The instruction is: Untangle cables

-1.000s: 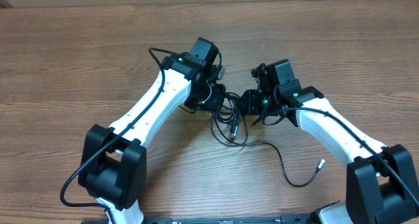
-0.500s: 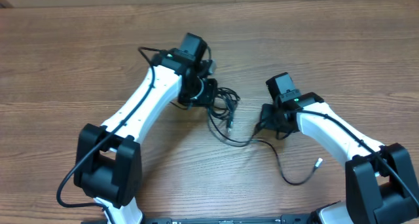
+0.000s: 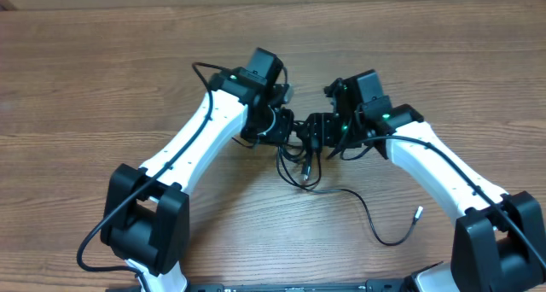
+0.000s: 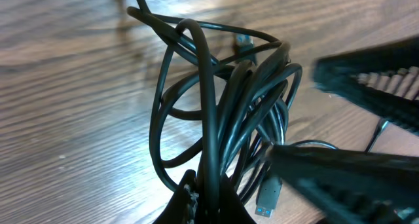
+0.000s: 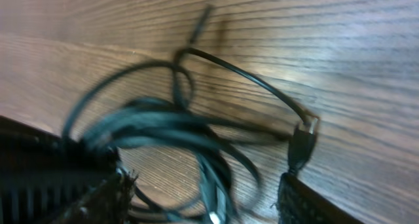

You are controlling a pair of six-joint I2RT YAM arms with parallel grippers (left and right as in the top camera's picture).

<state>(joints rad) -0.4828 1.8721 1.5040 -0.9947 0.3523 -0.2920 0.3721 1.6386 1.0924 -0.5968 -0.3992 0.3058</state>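
Observation:
The cables (image 3: 300,161) are a tangled bundle of thin black cords on the wooden table between my two grippers. My left gripper (image 3: 286,130) is shut on several strands of the bundle; in the left wrist view its jaws (image 4: 209,207) pinch the loops (image 4: 222,106), with a silver-tipped USB plug (image 4: 268,196) hanging beside them. My right gripper (image 3: 314,131) is open at the bundle's right side. In the right wrist view, which is blurred, its fingers (image 5: 203,198) straddle cable loops (image 5: 163,129). One strand trails off to a silvery plug tip (image 3: 418,212).
The wooden table (image 3: 102,78) stretches around both arms. The trailing strand (image 3: 375,230) curves across the table in front of the right arm. The right gripper's fingers (image 4: 366,83) show close beside the bundle in the left wrist view.
Half a second ago the grippers were apart, the bundle stretched left. Now the right gripper has moved back left to the bundle and the left arm has shifted right.

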